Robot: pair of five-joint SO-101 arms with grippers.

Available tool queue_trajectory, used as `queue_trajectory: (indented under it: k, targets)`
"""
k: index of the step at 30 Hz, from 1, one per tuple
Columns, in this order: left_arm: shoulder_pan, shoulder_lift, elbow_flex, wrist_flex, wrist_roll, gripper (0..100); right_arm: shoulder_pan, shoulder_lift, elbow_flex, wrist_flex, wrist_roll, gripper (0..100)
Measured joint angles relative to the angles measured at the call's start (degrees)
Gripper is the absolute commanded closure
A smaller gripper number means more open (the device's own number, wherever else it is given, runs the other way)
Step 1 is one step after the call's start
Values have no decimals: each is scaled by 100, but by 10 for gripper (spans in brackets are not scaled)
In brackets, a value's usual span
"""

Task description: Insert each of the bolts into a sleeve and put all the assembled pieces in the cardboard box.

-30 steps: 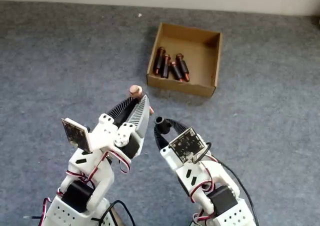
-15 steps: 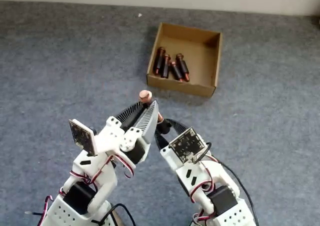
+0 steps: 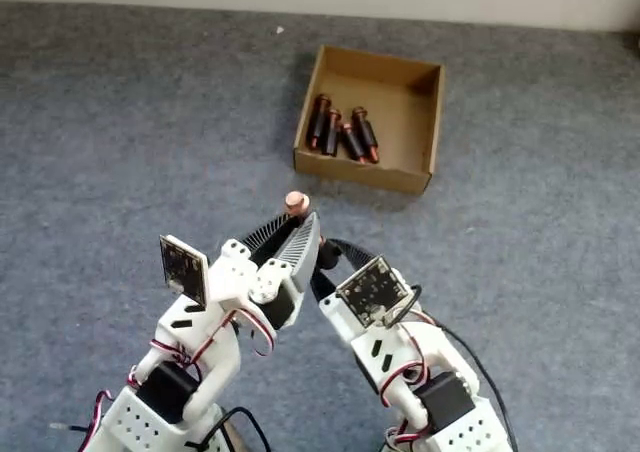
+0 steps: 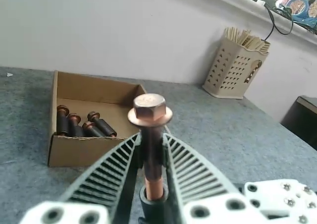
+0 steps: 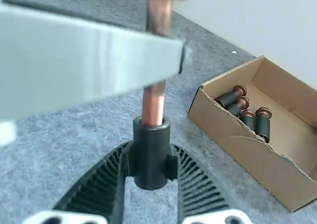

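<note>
While bolt meets sleeve, step in hand: insertion, judged barely begun, on what looks like the last loose pair.
Right gripper (image 5: 151, 157): nearest of the two, closed around the black sleeve (image 5: 150, 149) and holding it upright above the grey table (image 3: 110, 122).
Left gripper (image 4: 151, 137): just beyond it and slightly left, clamped tight on the shaft of the copper bolt (image 4: 152, 157), whose head stands clear above the fingers.
Bolt and sleeve: the shaft's tip sits in the sleeve's mouth, and most of the shaft is exposed between the two grippers.
Next move, as judged: a straight push down along the sleeve's axis, keeping the shaft in line so it does not bind. The left claw will likely need to release or regrip higher before the head can seat.
Cardboard box (image 3: 368, 177): farther off and to the right, well apart from both grippers. Four assembled pieces (image 3: 342, 132) lie side by side toward its left wall.
Left to do: seating the bolt, then carrying the piece to the box.
</note>
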Motion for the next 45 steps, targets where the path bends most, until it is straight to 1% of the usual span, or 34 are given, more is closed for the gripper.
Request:
queue_trajectory:
  k: [6, 7, 10, 13, 15, 18, 21, 25, 27, 28, 30, 34, 36, 39, 45]
  targets:
    - [0, 0, 0, 9, 0, 990, 0, 0, 0, 0, 0, 993]
    - [0, 0, 0, 35, 0, 977, 0, 0, 0, 0, 0, 993]
    - [53, -9, 0, 422, 26, 880, 0, 0, 0, 0, 9, 993]
    - [325, -9, 9, 853, 9, 780, 0, 0, 0, 0, 9, 993]
    - [484, -53, 9, 1143, 18, 758, 9, 9, 0, 0, 9, 993]
    - [545, -62, 0, 1371, 26, 758, 9, 18, 0, 9, 9, 993]
    - [563, -62, 0, 1407, 26, 758, 35, 18, 0, 18, 9, 993]
    - [563, -62, -26, 1486, 26, 759, 281, 18, 0, -35, 9, 993]
    - [563, -62, -114, 1486, 26, 762, 396, 9, 0, -246, 9, 993]
    - [563, -62, -167, 1486, 26, 776, 440, 9, 0, -343, 9, 993]
    - [519, -62, -237, 1503, -44, 834, 527, 9, 0, -440, 9, 993]
    - [123, -26, -299, 1530, -273, 998, 598, 9, 0, -607, 9, 993]
    - [-141, -26, -308, 1530, -396, 977, 598, 9, 0, -633, 9, 993]
    - [-501, -26, -316, 1547, -510, 996, 624, 9, 0, -633, 9, 993]
    - [-1371, -26, -316, 1565, -519, 994, 642, 9, 0, -633, 9, 993]
